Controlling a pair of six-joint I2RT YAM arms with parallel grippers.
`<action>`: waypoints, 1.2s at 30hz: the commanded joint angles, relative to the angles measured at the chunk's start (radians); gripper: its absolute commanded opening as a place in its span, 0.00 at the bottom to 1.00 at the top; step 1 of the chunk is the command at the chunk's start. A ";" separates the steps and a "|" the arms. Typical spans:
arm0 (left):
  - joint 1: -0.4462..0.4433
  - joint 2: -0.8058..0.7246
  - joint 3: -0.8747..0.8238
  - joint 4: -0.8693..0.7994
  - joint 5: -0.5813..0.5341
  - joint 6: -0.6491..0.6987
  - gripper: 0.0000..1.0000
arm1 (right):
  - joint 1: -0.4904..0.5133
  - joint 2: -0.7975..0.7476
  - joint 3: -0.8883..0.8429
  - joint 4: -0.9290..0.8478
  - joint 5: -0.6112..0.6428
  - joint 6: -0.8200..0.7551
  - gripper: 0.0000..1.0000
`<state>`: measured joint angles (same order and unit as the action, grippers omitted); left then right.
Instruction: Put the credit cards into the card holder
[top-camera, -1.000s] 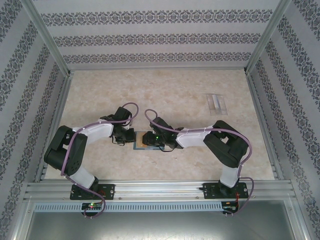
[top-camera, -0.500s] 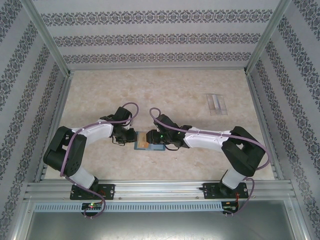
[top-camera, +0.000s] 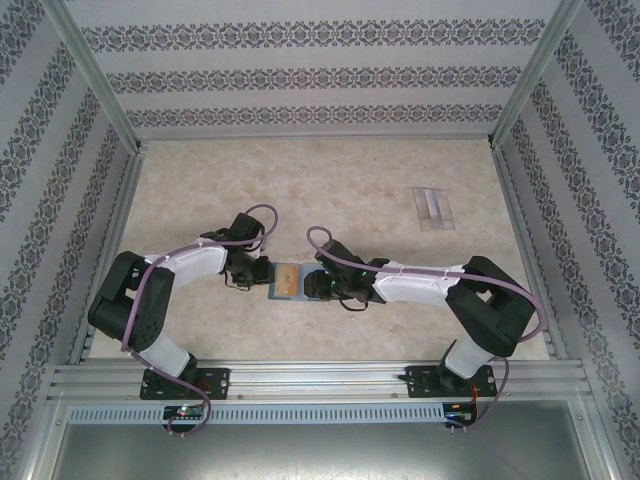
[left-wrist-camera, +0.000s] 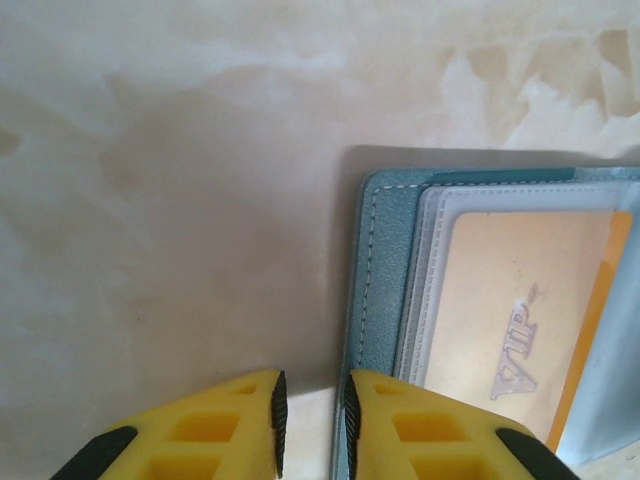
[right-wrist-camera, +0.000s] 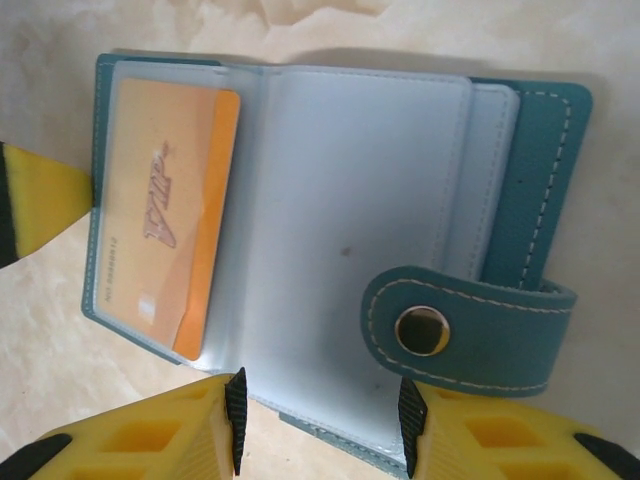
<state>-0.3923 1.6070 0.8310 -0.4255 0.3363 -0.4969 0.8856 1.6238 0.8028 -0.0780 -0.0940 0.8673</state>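
1. On the marbled table (top-camera: 400, 180), walled on three sides by patterned panels, both arms are bent inward so that their wrists meet near the middle, on the near half.
2. The left arm (top-camera: 150, 290) and the right arm (top-camera: 440, 285) are shown white and black, each trailed by a purple cable.
3. The card holder (right-wrist-camera: 360, 200) is laid open and flat on the table between the two wrists, its pale inner sleeves turned upward and its teal cover showing round the edges.
4. A clear plastic stand (top-camera: 432, 207) is seen well apart, at the far right of the table.
5. The right gripper (right-wrist-camera: 322, 430) is held with its yellow fingers wide apart over the holder's near edge; nothing is clamped.
6. The left gripper (left-wrist-camera: 312, 430) is held with only a narrow gap between its pads, bare table showing through it, and its right finger lies at the holder's stitched outer edge.
7. An orange card (left-wrist-camera: 520, 320) lettered "VIP" is seen through a clear sleeve on the half nearest the left gripper.
8. A teal strap (right-wrist-camera: 470, 325) is folded over the opposite half, with a metal snap (right-wrist-camera: 422, 330) at its rounded end.
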 joint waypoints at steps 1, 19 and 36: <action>-0.013 0.020 0.013 0.010 0.032 0.012 0.25 | -0.006 0.032 -0.004 0.005 0.017 0.018 0.47; -0.013 0.053 0.025 0.013 0.069 0.004 0.24 | -0.002 0.065 0.022 0.063 -0.022 0.016 0.34; -0.015 0.071 0.043 0.011 0.077 0.001 0.24 | -0.017 0.067 0.012 0.142 -0.069 0.029 0.21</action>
<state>-0.3923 1.6333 0.8597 -0.4515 0.3481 -0.4973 0.8787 1.6791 0.8040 0.0368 -0.1509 0.8928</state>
